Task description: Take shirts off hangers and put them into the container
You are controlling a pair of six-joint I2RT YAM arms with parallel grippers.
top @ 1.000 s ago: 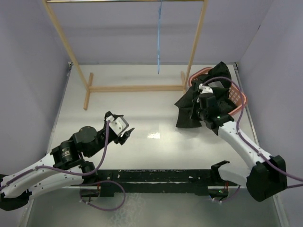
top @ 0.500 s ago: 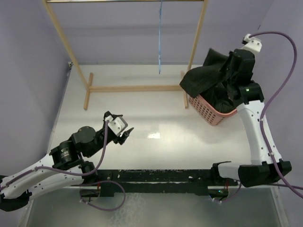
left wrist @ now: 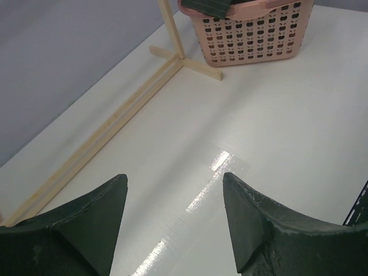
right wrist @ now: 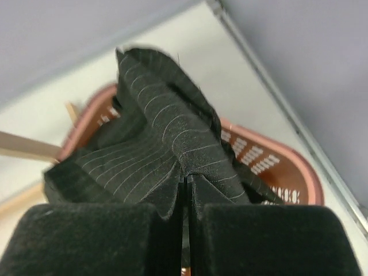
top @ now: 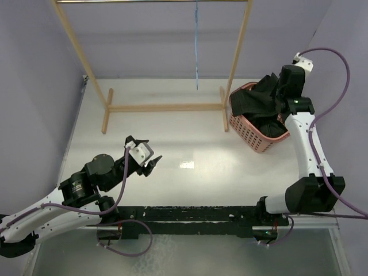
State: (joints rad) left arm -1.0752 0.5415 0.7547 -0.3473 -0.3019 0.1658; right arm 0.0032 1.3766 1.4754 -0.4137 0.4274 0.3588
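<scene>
The white worktop [top: 184, 138] is the biggest thing here. At its far side stands a tall wooden rack [top: 167, 107], with its feet flat on the worktop.

The pink basket [top: 253, 138] sits at the far right, just beside the rack's right foot. It has little holes all over its sides.

The black shirt [top: 261, 100] with thin stripes is all bunched up. Most of it sits in the basket and rises above the rim. One part spills over the left edge.

The thin blue hanger [top: 196, 40] hangs from the top bar of the rack. It is seen from the edge, so it looks like a line. It is well apart from the shirt.

The right tool [right wrist: 185, 195] is up over the basket. Its two fingers are pressed tight together with a fold of the shirt pinched between them.

The left tool [top: 153, 164] is up over the near left part of the worktop, far from the basket. Its fingers [left wrist: 86, 224] stand wide apart and there is only bare worktop between them.
</scene>
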